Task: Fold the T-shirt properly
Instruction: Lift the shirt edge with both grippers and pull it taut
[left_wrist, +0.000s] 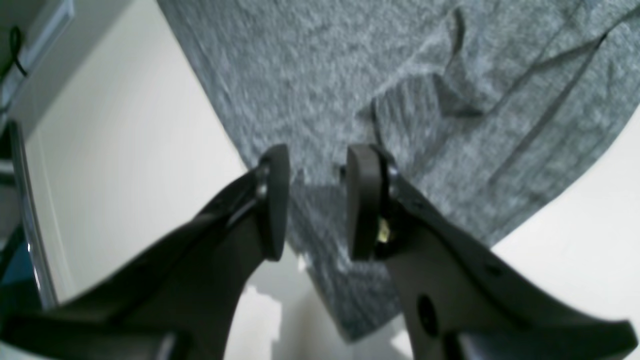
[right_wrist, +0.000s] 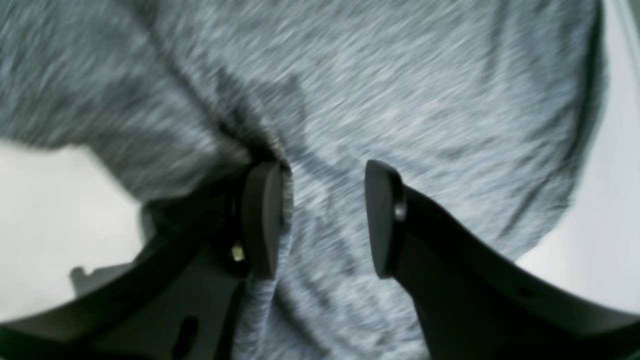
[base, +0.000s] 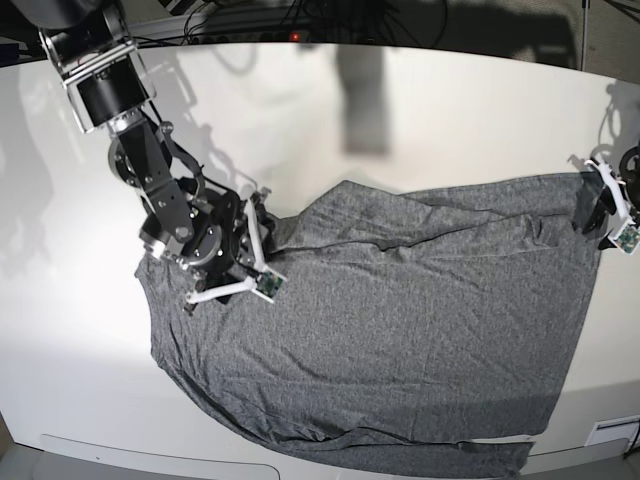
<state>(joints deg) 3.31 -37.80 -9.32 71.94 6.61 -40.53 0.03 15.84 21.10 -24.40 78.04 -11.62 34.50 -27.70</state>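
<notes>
right end effector (right_wrist: 320, 217) parted over the blurred grey t-shirt (right_wrist: 400, 100), seemingly not gripping.

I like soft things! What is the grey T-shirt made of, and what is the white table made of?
The T-shirt looks like soft knit cloth, maybe cotton: speckled grey, wrinkly, with stitched hems. The table looks hard and smooth, perhaps painted or laminated board: it shows soft shadows and a faint sheen. I cannot tell either for sure.
</notes>
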